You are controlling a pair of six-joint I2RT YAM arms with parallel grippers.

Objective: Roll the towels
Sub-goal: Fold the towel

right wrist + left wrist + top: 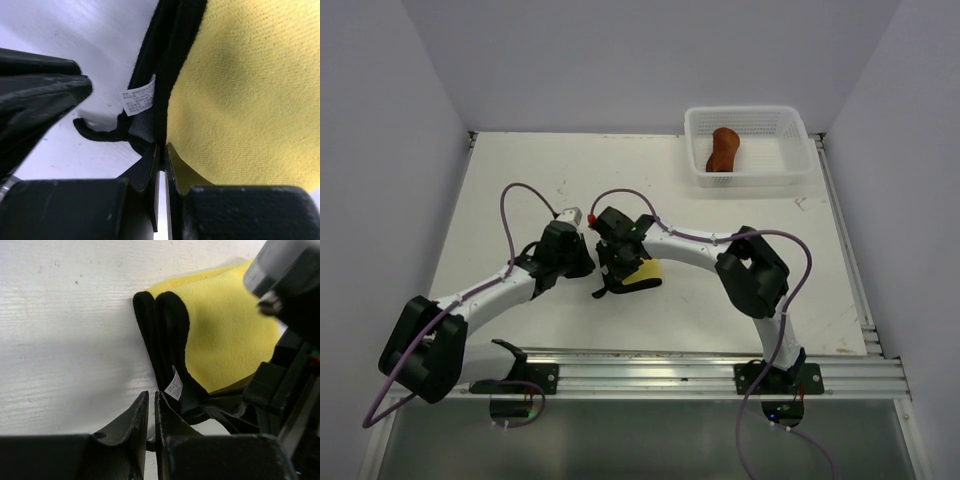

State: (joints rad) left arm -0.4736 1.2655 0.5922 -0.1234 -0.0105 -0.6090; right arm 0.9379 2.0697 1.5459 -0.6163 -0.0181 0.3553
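The yellow towel (647, 272) with dark edging lies folded on the table mid-front, its dark edge doubled into a loop with a white label (173, 385). It also shows in the left wrist view (225, 330) and the right wrist view (250, 100). My right gripper (612, 280) is shut on the towel's dark edge (161, 147). My left gripper (588, 262) is shut and empty, its tips (151, 396) just beside that dark edge. The rust-brown towel (723, 150) lies rolled inside the white mesh basket (790, 170).
The basket stands at the table's back right. The two wrists are close together over the towel; the left gripper's finger (40, 95) shows in the right wrist view. A metal rail (700, 375) runs along the near edge.
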